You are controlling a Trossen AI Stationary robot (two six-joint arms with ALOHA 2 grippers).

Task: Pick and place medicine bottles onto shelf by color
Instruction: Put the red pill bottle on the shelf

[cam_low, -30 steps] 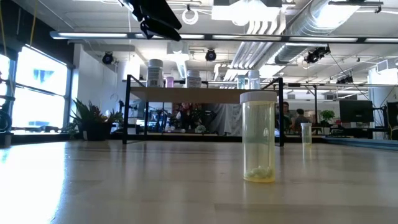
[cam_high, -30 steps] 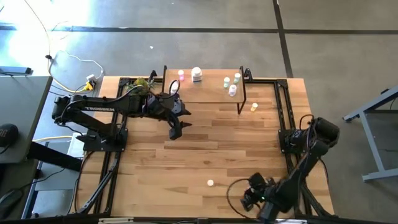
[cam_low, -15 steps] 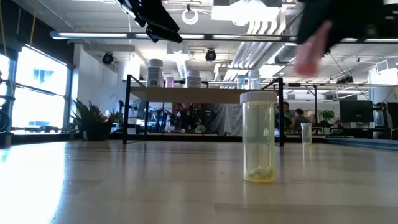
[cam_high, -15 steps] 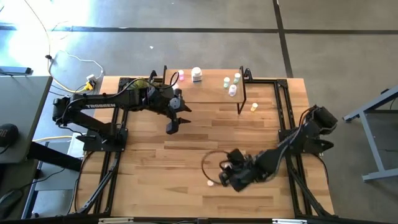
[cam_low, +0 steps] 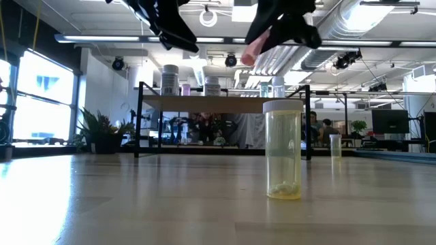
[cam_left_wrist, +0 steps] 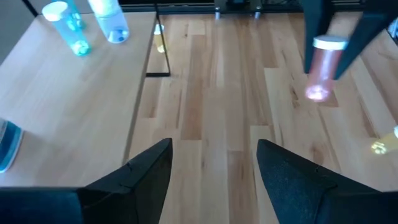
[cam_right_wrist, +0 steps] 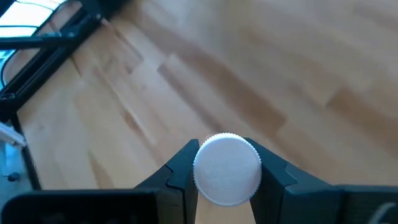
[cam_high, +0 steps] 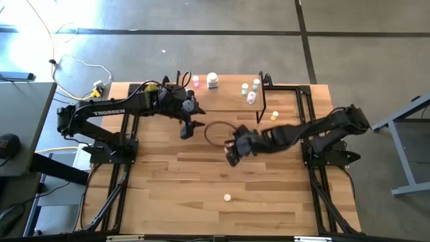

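Pinching a translucent pink bottle (cam_left_wrist: 323,68) by its round white cap, the right pincer (cam_high: 232,156) hangs above the plank table (cam_high: 201,181); the left pincer (cam_high: 187,129), spread, hovers near the light-wood shelf (cam_high: 222,97).

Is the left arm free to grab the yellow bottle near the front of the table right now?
Probably yes: the left tool is open and empty, and nothing stands around the yellow bottle.
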